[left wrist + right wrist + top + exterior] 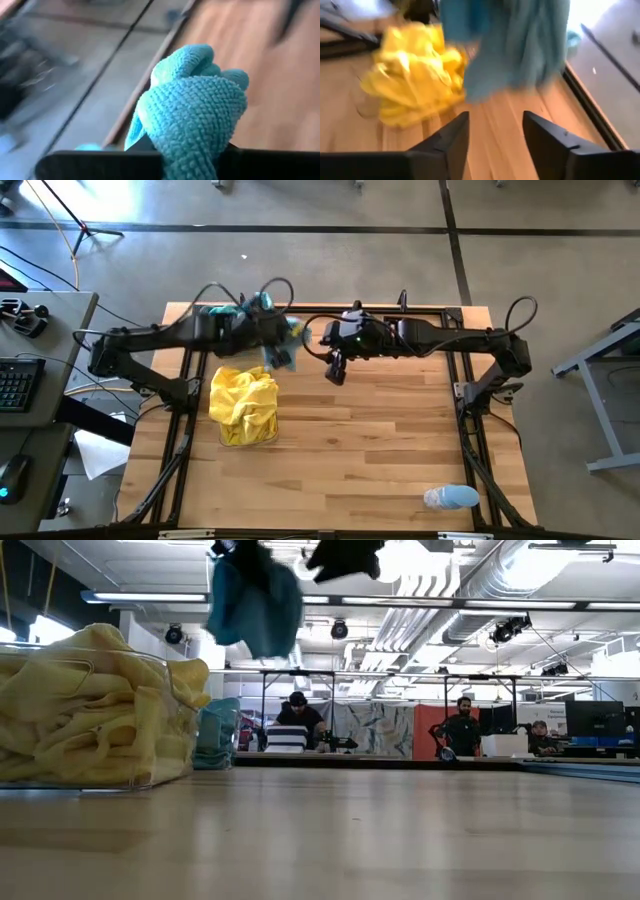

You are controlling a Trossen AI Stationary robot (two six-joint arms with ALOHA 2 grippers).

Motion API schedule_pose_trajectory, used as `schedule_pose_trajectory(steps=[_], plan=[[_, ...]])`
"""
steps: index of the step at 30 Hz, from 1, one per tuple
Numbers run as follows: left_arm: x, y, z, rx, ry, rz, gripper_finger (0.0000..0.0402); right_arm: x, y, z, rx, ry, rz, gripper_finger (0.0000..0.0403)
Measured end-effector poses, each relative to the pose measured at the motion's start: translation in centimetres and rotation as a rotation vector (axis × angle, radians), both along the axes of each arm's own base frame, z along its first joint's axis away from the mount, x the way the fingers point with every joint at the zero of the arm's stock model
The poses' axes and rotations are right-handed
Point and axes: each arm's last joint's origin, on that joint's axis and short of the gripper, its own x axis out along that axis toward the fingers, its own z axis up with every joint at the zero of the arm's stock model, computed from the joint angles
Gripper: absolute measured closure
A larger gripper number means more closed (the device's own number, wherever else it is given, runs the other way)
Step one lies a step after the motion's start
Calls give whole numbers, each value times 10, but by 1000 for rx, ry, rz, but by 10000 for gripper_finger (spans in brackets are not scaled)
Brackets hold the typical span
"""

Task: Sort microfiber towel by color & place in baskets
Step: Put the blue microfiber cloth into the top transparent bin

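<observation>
We count two dark robot arms over the light wooden table [380, 460], so two grippers: left gripper [281, 352] and right gripper [336, 370].

Clear plastic baskets: two. One full of yellow [243, 408], sitting on the table's left side; a second one [217, 733] just behind it at the table's far edge, showing teal.

Bright yellow fuzzy towels [240, 398]: one heaped pile, we can't split it into single cloths.

Teal-blue fuzzy towels: one hanging from the left gripper [256, 605], plus a bunch [222, 310] in the far basket, number unclear.

One small pale-blue-and-white rounded object [451, 497] near the table's front right corner.

People beyond the table: we see three [296, 720].
</observation>
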Motion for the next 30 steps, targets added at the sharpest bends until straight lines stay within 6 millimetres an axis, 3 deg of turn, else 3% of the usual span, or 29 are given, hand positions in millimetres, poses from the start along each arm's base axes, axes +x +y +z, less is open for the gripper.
schedule_pose_trajectory(steps=[4,9,12,16,21,26,30], plan=[[-24,23,11,15,117,123,397,-9,-5,-10,39,121,-40,193],[-72,46,18,-31,157,250,399,-15,-7,-16,117,191,-118,168],[-100,56,12,-64,162,292,399,-16,-6,-17,118,207,-137,167],[-126,73,-11,-135,168,344,400,-17,-2,-17,105,213,-149,167],[-123,104,-45,-153,173,376,401,-17,0,-17,123,204,-177,167],[-110,129,-84,-188,381,203,401,-16,3,-17,142,194,-205,167],[-102,145,-114,-302,424,157,401,-16,9,-17,141,182,-240,167]])
